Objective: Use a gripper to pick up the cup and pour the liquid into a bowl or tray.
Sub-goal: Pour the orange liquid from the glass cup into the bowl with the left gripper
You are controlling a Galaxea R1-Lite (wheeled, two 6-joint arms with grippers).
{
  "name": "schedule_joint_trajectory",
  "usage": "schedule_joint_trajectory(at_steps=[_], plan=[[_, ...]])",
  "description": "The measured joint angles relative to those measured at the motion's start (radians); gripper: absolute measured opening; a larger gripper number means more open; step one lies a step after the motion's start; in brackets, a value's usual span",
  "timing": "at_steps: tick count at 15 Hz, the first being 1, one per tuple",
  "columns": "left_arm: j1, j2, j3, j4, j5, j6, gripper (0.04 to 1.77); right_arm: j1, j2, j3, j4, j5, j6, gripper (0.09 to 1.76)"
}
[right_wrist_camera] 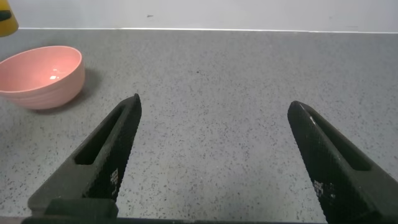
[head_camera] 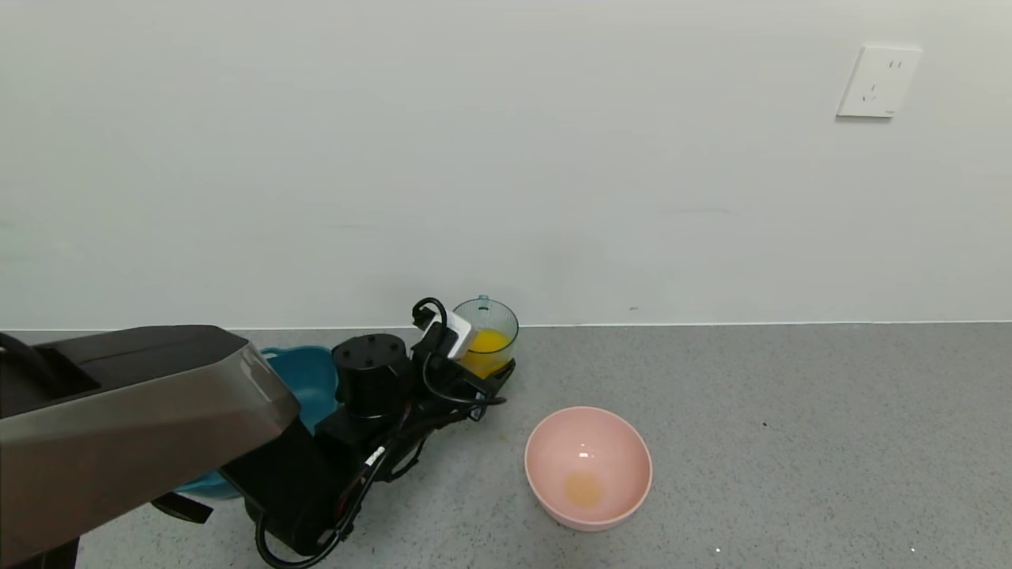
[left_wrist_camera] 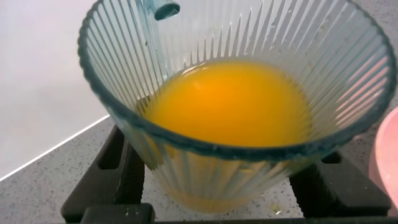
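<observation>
Near the wall, my left gripper (head_camera: 492, 371) has its fingers (left_wrist_camera: 106, 180) closed around the cup (head_camera: 487, 332), upright and seemingly lifted off the grey counter (head_camera: 791, 442), with orange liquid (left_wrist_camera: 230, 102) inside. Right of it sits the pink bowl (head_camera: 624, 442), a faint orange puddle at its bottom. My right gripper (right_wrist_camera: 214, 158) hangs spread wide above bare counter.

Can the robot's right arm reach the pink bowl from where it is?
Probably yes. The right claw is open, and only bare counter lies between it and the pink bowl; nothing blocks the way.
</observation>
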Motion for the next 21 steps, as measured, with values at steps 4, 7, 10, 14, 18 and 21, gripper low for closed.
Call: schedule_joint_trajectory(at_steps=[4, 7, 10, 14, 18, 21], plan=[[-0.018, 0.006, 0.002, 0.0, 0.001, 0.019, 1.3, 0.0, 0.0, 0.0, 0.0, 0.0, 0.0, 1.71], [-0.026, 0.009, 0.002, 0.0, 0.002, 0.05, 1.3, 0.0, 0.0, 0.0, 0.0, 0.0, 0.0, 1.71], [-0.03, 0.013, 0.003, 0.0, 0.003, 0.079, 1.3, 0.0, 0.0, 0.0, 0.0, 0.0, 0.0, 1.71], [-0.045, 0.014, 0.003, 0.001, 0.003, 0.114, 1.29, 0.0, 0.0, 0.0, 0.0, 0.0, 0.0, 1.71], [-0.054, 0.02, 0.001, 0.001, 0.004, 0.142, 1.29, 0.0, 0.0, 0.0, 0.0, 0.0, 0.0, 1.71], [-0.058, 0.021, -0.002, 0.002, 0.006, 0.159, 1.29, 0.0, 0.0, 0.0, 0.0, 0.0, 0.0, 1.71]])
